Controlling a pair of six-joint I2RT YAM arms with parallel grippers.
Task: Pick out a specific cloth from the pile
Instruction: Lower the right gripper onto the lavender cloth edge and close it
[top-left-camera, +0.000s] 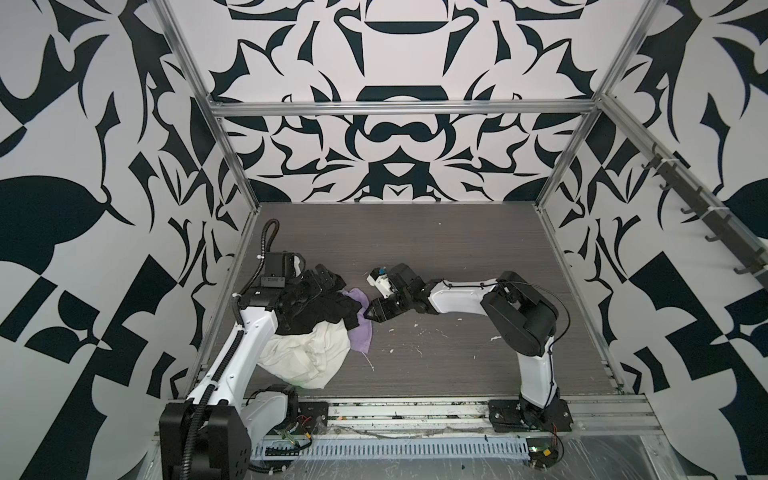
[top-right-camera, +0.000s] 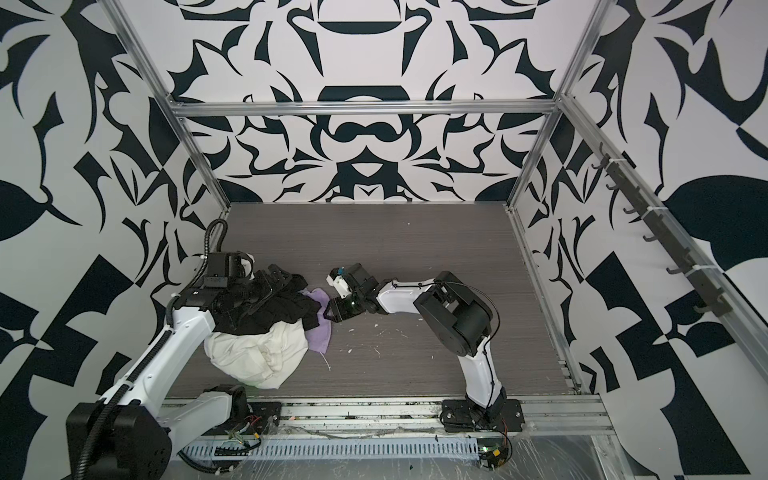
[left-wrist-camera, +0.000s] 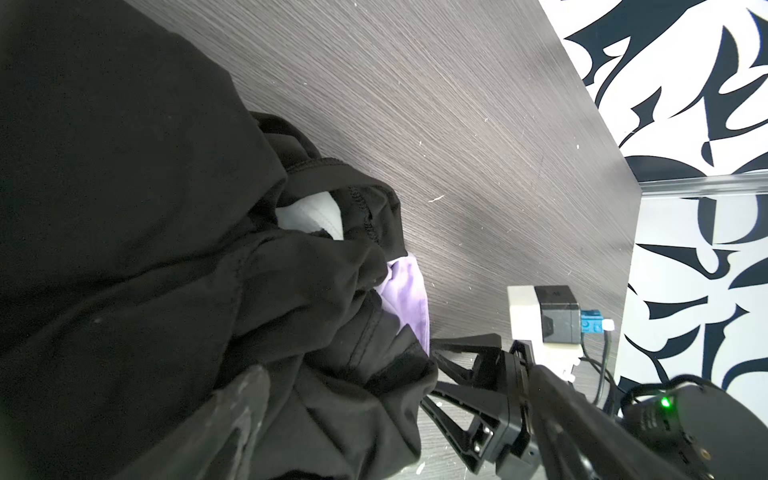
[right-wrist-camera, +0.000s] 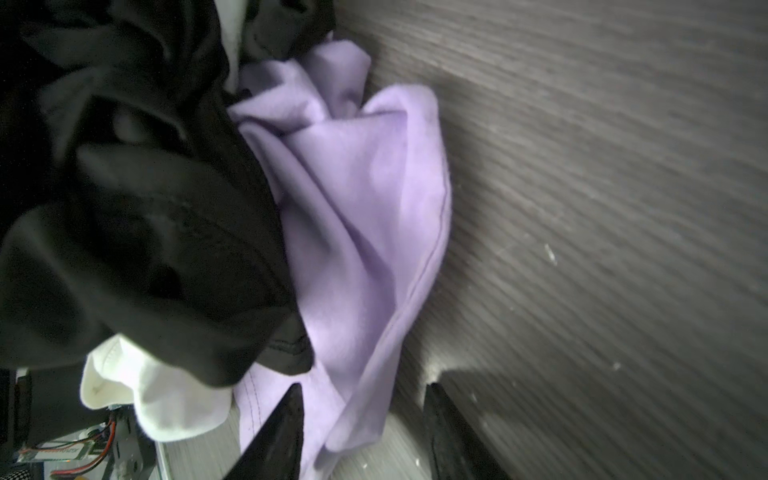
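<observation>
Both top views: the pile (top-left-camera: 291, 345) sits left on the table (top-left-camera: 436, 249) — black garment (top-left-camera: 324, 309) over cream-white garment (top-left-camera: 316, 361), the cloth (top-left-camera: 360, 332) poking out flat along the pile's right edge. Right gripper (top-left-camera: 368, 313) reaches across to that edge, tips at the cloth; its gap can't be read here. Left gripper (top-left-camera: 326, 277) lies on the black garment

Left wrist view, the only one seeing the right gripper from outside: its fingers (left-wrist-camera: 465, 343) are spread partway, tips at black hem and lavender edge. One left finger (left-wrist-camera: 237, 411) rests against black fabric, the other clear of it; jaws stand wide, no pinch seen

Right wrist view, the only close-up — a cloth fold lies between the two fingers (right-wrist-camera: 282, 432), touching one, bare table before the other; jaws half apart, not clamped
</observation>
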